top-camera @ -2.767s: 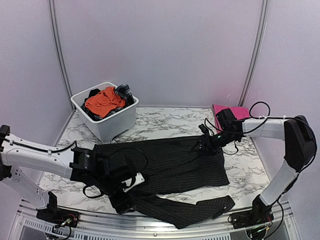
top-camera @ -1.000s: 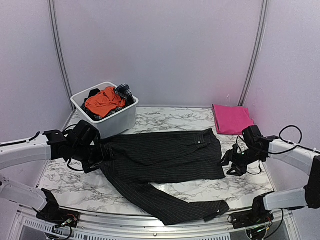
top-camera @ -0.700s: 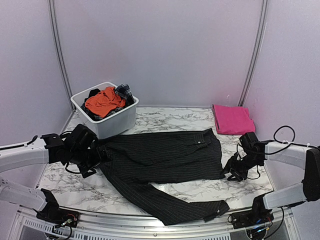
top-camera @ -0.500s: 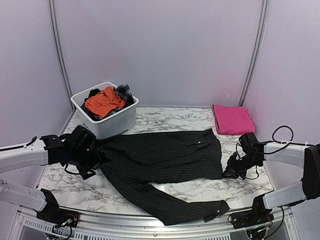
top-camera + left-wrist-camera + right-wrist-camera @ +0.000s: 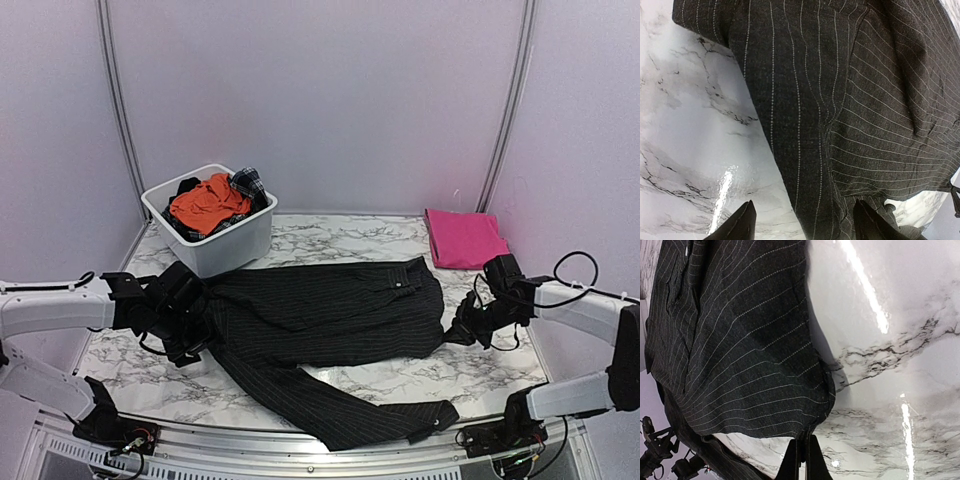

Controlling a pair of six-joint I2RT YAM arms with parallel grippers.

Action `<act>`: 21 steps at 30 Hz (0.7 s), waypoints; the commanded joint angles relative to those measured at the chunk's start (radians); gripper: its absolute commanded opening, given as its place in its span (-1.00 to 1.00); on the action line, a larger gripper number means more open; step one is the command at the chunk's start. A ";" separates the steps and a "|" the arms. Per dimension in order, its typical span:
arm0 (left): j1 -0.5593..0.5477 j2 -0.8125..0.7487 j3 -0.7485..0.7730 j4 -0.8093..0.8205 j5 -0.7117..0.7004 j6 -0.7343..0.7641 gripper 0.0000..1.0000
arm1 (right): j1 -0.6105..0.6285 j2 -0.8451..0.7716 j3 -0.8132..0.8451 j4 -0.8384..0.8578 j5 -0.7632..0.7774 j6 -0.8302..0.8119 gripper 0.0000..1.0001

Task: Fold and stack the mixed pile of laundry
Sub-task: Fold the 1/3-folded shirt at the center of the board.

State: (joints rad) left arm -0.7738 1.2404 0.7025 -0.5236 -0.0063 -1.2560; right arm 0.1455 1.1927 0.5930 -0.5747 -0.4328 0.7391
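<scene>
Shirt first: one black pinstriped shirt (image 5: 330, 310) lies spread across the middle of the marble surface (image 5: 340, 232), stretched between the two claws, with one long sleeve trailing toward the near edge.

Right claw (image 5: 802, 455) sits low at the right-hand hem corner, tips pressed together with the edge of the cloth pinched in them. The fabric bunches a little just ahead of the tips. Left claw (image 5: 802, 225) is at the opposite end, tips spread apart, a band of pinstripe lying flat between them. Glossy bare marble is on one side of that claw and shirt on the other.

Now the count. Two claws, one shirt. Beyond the right claw, toward the back corner, is one folded magenta-pink cloth (image 5: 465, 238), well apart from the hem. Beyond the left claw is one white tub (image 5: 225, 252), near the shirt's far edge. In it are one orange garment (image 5: 205, 200) on top, one small dark plaid piece (image 5: 248, 182) at the rim, and darker cloth under them.

Room to move: bare marble opens outward of the right claw to the surface's edge. A strip runs behind the shirt to the back wall, and a patch lies on the near side of the left claw. The sleeve's cuff lies close to the near edge.
</scene>
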 commanded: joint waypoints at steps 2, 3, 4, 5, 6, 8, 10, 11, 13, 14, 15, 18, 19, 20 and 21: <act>-0.006 0.028 0.018 -0.018 0.043 -0.003 0.28 | -0.007 -0.033 0.057 -0.019 -0.012 -0.010 -1.00; -0.010 0.035 0.019 -0.010 0.049 -0.001 0.21 | -0.006 -0.036 0.058 -0.023 -0.011 -0.010 -1.00; -0.014 0.037 0.020 -0.003 0.058 0.000 0.15 | -0.006 -0.044 0.061 -0.028 -0.009 -0.011 -1.00; -0.017 0.039 0.018 0.002 0.066 -0.001 0.12 | -0.006 -0.047 0.063 -0.033 -0.010 -0.011 -1.00; -0.020 0.038 0.017 0.006 0.074 -0.002 0.12 | -0.006 -0.053 0.063 -0.039 -0.009 -0.010 -1.00; -0.025 0.030 0.013 0.007 0.090 -0.005 0.13 | -0.006 -0.067 0.067 -0.051 -0.008 -0.007 -1.00; -0.033 0.013 0.004 0.008 0.101 -0.022 0.15 | -0.007 -0.084 0.069 -0.061 -0.010 0.001 -1.00; -0.038 0.003 -0.003 0.008 0.099 -0.035 0.18 | -0.007 -0.091 0.069 -0.064 -0.015 0.006 -1.00; -0.048 -0.012 -0.016 0.022 0.089 -0.048 0.24 | -0.007 -0.102 0.070 -0.064 -0.026 0.016 -1.00; -0.052 -0.013 -0.023 0.035 0.089 -0.056 0.24 | -0.006 -0.104 0.070 -0.064 -0.031 0.021 -1.00; -0.058 -0.012 -0.030 0.054 0.091 -0.062 0.24 | -0.008 -0.103 0.069 -0.065 -0.034 0.023 -1.00; -0.074 -0.004 -0.053 0.120 0.097 -0.077 0.22 | -0.007 -0.102 0.076 -0.067 -0.035 0.026 -1.00; -0.081 -0.004 -0.060 0.147 0.097 -0.082 0.20 | -0.007 -0.101 0.079 -0.068 -0.036 0.026 -1.00; -0.086 -0.004 -0.069 0.174 0.100 -0.084 0.13 | -0.007 -0.099 0.084 -0.071 -0.037 0.026 -1.00; -0.091 -0.005 -0.076 0.193 0.102 -0.089 0.04 | -0.007 -0.098 0.090 -0.074 -0.038 0.025 -1.00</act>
State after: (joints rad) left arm -0.8455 1.2419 0.6582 -0.4320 0.0830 -1.3186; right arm 0.1455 1.1019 0.6262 -0.6292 -0.4591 0.7525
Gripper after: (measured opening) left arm 0.578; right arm 0.002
